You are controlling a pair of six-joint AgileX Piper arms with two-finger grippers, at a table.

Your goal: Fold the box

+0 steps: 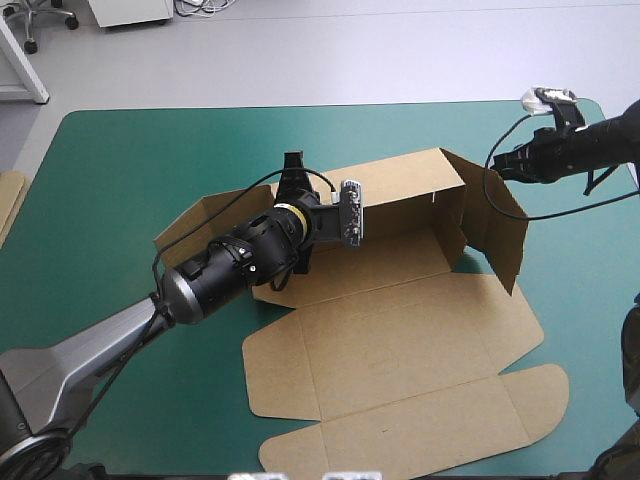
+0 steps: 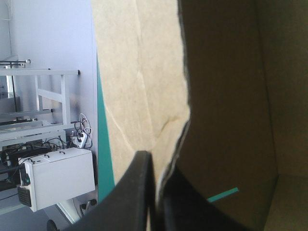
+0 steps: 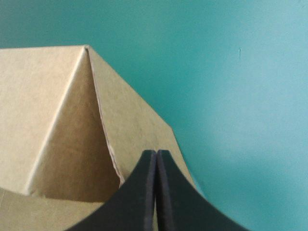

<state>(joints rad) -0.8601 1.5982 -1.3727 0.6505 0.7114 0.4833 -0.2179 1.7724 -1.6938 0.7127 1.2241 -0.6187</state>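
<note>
In the high view, the brown box (image 1: 400, 340) lies partly raised on the teal-green cover (image 1: 120, 170). Its lid and front flaps are flat toward the near edge, and its back wall and right-hand wall stand up. The left gripper (image 1: 293, 165) sits at the left part of the back wall, on its top edge. The right gripper (image 1: 500, 162) hangs by the upper edge of the right-hand wall.

In the left wrist view, the black fingers (image 2: 139, 192) are all but together, and the wall's ragged edge runs down between them. Pale board lies ahead on one side and shaded board on the other.

In the right wrist view, the fingers meet in one pointed arch. The box's raised corner is ahead of them. A sloping brown panel passes under their tips, with cover beside it. They do not pinch that panel.
</note>
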